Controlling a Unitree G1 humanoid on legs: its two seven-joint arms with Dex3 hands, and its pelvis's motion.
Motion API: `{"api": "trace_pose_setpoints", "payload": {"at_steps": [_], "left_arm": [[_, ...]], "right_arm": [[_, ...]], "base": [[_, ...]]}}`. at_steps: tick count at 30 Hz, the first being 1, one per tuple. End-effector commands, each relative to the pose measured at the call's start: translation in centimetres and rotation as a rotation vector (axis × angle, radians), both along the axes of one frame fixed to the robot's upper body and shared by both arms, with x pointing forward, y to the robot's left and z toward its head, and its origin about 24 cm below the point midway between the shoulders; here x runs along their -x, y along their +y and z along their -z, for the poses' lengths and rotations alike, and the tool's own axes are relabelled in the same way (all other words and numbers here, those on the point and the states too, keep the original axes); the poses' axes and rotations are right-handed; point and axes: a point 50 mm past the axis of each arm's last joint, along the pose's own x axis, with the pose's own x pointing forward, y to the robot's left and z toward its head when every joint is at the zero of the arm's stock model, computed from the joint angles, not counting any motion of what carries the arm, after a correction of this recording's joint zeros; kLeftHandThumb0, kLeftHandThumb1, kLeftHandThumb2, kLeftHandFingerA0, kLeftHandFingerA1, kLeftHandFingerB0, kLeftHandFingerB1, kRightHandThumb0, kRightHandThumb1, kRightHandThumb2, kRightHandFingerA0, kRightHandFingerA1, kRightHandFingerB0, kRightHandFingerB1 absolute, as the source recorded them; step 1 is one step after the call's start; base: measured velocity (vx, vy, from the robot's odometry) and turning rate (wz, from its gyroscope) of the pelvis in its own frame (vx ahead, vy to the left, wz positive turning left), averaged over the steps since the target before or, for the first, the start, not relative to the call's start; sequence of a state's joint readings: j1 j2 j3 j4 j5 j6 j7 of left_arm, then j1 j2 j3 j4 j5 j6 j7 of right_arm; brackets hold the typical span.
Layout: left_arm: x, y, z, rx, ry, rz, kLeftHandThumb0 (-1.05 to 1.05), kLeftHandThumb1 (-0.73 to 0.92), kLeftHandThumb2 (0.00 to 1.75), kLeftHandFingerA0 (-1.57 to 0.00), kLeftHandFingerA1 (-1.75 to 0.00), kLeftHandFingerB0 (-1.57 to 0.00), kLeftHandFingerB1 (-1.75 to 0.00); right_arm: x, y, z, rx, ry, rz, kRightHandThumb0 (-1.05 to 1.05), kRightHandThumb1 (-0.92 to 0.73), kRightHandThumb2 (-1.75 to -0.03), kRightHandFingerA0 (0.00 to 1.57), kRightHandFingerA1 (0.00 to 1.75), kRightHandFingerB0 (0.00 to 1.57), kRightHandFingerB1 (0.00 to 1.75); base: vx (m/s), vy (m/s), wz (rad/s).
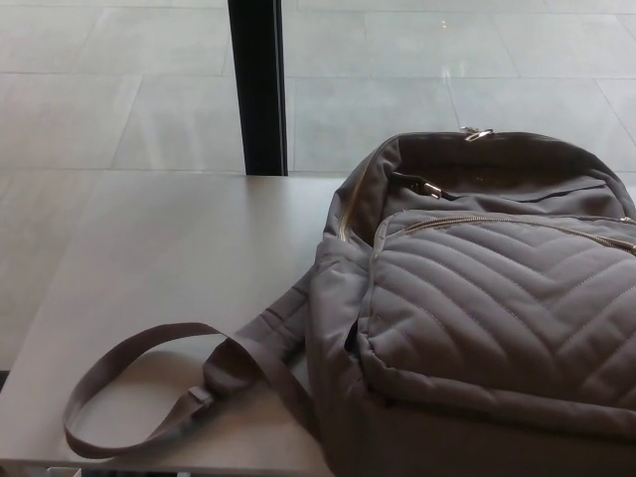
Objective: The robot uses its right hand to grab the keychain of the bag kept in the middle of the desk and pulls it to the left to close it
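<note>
Bag (477, 298) on bench (179, 258), top open. My right hand unseen, state unknown. Pinch far keychain (478, 132) firmly, draw left.

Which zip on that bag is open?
The top zip, arching over the bag: it gapes, showing the dark inside. The front-pocket zip below it lies shut in a tight line.

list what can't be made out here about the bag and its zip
Head view only.
- backpack: right side and bottom cut off by picture edges.
- open compartment: inside too dark to see.
- metal pulls: too small to tell which is the keychain.
- Neither robot hand is in view.
</note>
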State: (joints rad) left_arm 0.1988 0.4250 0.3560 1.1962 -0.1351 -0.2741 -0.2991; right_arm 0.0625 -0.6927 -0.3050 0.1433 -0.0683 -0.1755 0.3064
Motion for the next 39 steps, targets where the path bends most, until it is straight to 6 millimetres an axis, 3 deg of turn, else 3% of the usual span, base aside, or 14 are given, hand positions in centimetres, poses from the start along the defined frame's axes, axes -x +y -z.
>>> {"api": "trace_pose_setpoints", "payload": {"at_steps": [1, 5, 10, 15, 20, 24, 26, 27, 28, 30, 31, 33, 35, 39], "left_arm": [[-0.2, 0.6, -0.6, -0.028, -0.006, 0.034, -0.60, 0.66, 0.60, -0.65, -0.52, -0.54, -0.42], [-0.2, 0.5, -0.5, -0.029, -0.005, 0.034, -0.60, 0.67, 0.61, -0.65, -0.50, -0.55, -0.42], [-0.3, 0.5, -0.6, -0.029, -0.011, 0.038, -0.64, 0.68, 0.61, -0.62, -0.52, -0.55, -0.42], [-0.3, 0.5, -0.6, -0.033, -0.011, 0.045, -0.64, 0.68, 0.61, -0.63, -0.52, -0.56, -0.42], [-0.5, 0.4, -0.6, -0.035, -0.019, 0.062, -0.63, 0.70, 0.61, -0.64, -0.53, -0.57, -0.42], [-0.5, 0.4, -0.6, -0.031, -0.016, 0.062, -0.60, 0.71, 0.62, -0.63, -0.53, -0.55, -0.42], [-0.5, 0.4, -0.6, -0.025, -0.019, 0.053, -0.63, 0.71, 0.62, -0.64, -0.53, -0.57, -0.42], [-0.5, 0.4, -0.6, -0.027, -0.019, 0.053, -0.63, 0.71, 0.62, -0.64, -0.53, -0.57, -0.42], [-0.5, 0.4, -0.6, -0.026, -0.018, 0.057, -0.64, 0.72, 0.62, -0.64, -0.54, -0.57, -0.42], [-0.5, 0.5, -0.7, -0.025, -0.017, 0.063, -0.64, 0.72, 0.62, -0.64, -0.54, -0.57, -0.42], [-0.6, 0.5, -0.6, -0.032, -0.015, 0.063, -0.63, 0.72, 0.62, -0.66, -0.53, -0.57, -0.43], [-0.6, 0.4, -0.6, -0.025, -0.018, 0.060, -0.63, 0.72, 0.62, -0.64, -0.53, -0.55, -0.43], [-0.5, 0.4, -0.6, -0.024, -0.018, 0.057, -0.62, 0.72, 0.62, -0.64, -0.53, -0.56, -0.43], [-0.5, 0.5, -0.6, -0.017, -0.020, 0.060, -0.64, 0.72, 0.62, -0.64, -0.54, -0.57, -0.43]], "right_arm": [[-0.3, -0.3, -0.1, 0.009, 0.008, 0.037, -0.20, -0.63, -0.58, 0.71, 0.83, 0.47, 0.41], [-0.3, -0.4, 0.0, 0.026, 0.020, 0.051, -0.18, -0.64, -0.59, 0.83, 0.86, 0.44, 0.41], [-0.6, -0.5, 0.5, 0.092, 0.152, 0.085, -0.26, -0.65, -0.59, 1.04, 1.06, 0.37, 0.35], [-0.5, -0.2, 1.4, 0.187, 0.291, 0.103, -0.28, -0.66, -0.60, 1.02, 1.07, 0.32, 0.33], [-0.7, 0.7, 1.6, 0.203, 0.314, 0.069, -0.29, -0.67, -0.60, 1.00, 1.05, 0.33, 0.33], [-0.8, 1.3, 1.7, 0.205, 0.320, 0.040, -0.24, -0.69, -0.61, 0.99, 1.17, 0.37, 0.35], [-0.9, 1.8, 1.5, 0.250, 0.269, 0.003, -0.12, -0.75, -0.71, 0.94, 1.40, 0.72, 0.50], [-0.9, 1.9, 1.5, 0.252, 0.267, 0.002, -0.12, -0.75, -0.71, 0.94, 1.40, 0.72, 0.50], [-0.9, 2.0, 1.4, 0.257, 0.253, -0.003, -0.06, -0.71, -0.92, 0.89, 1.42, 0.92, 0.86], [-0.9, 2.1, 1.2, 0.265, 0.233, -0.010, -0.06, -0.71, -0.92, 0.89, 1.42, 0.92, 0.86], [-0.7, 2.2, 1.2, 0.265, 0.189, -0.014, -0.03, -0.66, -1.03, 0.95, 1.41, 0.91, 1.14], [-0.6, 2.0, 1.3, 0.254, 0.151, -0.003, -0.02, -0.62, -1.07, 0.93, 1.47, 0.87, 1.21], [-0.5, 1.7, 1.3, 0.242, 0.130, 0.009, -0.03, -0.64, -1.07, 0.84, 1.60, 0.78, 1.35], [-0.4, 1.1, 1.2, 0.214, 0.044, 0.038, 0.00, -0.71, -0.92, 0.79, 1.67, 0.73, 1.43]], "base": [[0.00, 0.000, 0.00], [0.00, 0.000, 0.00], [0.00, 0.000, 0.00], [0.00, 0.000, 0.00], [0.00, 0.000, 0.00], [0.00, 0.000, 0.00], [0.00, 0.000, 0.00], [0.00, 0.000, 0.00], [0.00, 0.000, 0.00], [0.00, 0.000, 0.00], [0.00, 0.000, 0.00], [0.00, 0.000, 0.00], [0.00, 0.000, 0.00], [0.00, 0.000, 0.00]]}}
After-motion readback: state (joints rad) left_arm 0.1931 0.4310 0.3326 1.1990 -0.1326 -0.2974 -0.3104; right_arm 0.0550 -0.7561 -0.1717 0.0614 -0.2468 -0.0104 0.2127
